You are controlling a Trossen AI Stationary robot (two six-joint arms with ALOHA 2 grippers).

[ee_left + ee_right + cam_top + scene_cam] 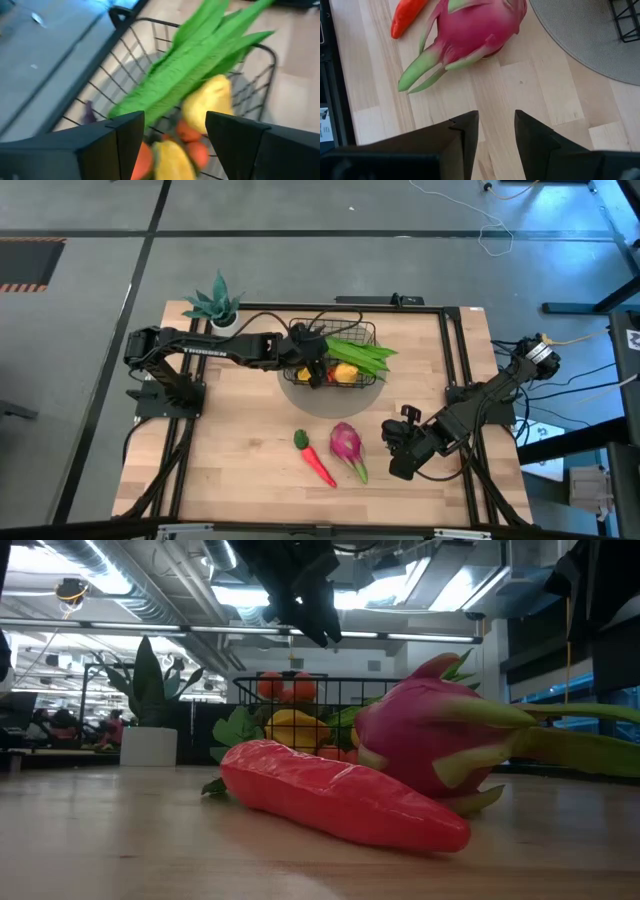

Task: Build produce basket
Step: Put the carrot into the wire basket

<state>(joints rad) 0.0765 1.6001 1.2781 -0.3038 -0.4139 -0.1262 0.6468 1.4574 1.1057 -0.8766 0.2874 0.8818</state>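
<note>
above the basket (338,352), left gripper (175,145) jaws gape, empty.

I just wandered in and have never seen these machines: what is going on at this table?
Two robot arms are filling a black wire-mesh basket with toy produce. The left gripper hangs open over the basket, which holds long green leaves, a yellow mango and small red tomatoes. The right gripper waits empty near a pink dragon fruit and an orange-red carrot, both lying on the wooden table.

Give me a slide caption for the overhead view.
Left pincer open over the basket of produce; carrot and dragon fruit wait on the table.
</note>
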